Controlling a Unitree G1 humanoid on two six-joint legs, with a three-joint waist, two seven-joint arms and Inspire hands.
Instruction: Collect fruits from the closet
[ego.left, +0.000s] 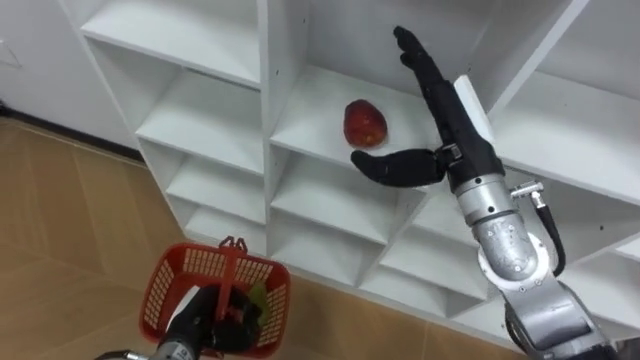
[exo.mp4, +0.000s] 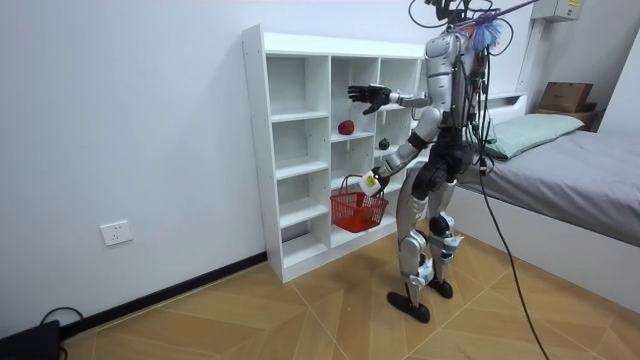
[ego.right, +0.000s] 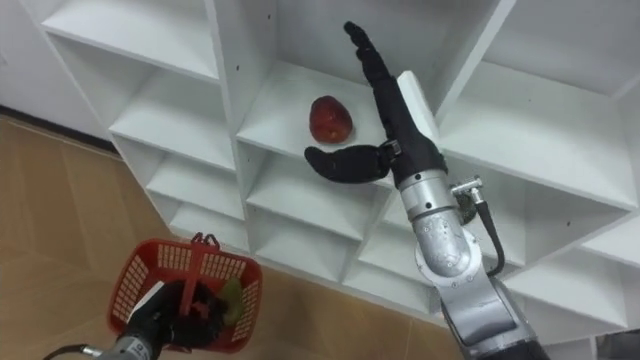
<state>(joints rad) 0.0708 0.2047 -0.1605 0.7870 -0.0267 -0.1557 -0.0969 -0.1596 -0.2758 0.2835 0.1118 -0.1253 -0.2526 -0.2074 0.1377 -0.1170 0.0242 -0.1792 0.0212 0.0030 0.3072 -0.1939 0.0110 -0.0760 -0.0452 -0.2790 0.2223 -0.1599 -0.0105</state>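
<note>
Just beside the red fruit (ego.left: 365, 123), the spread right hand (ego.left: 447, 118) could knock it rearward; left hand (ego.left: 213, 318) grips basket (ego.left: 158, 288).

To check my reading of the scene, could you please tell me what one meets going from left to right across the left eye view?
red basket → red fruit → right hand, open
</note>
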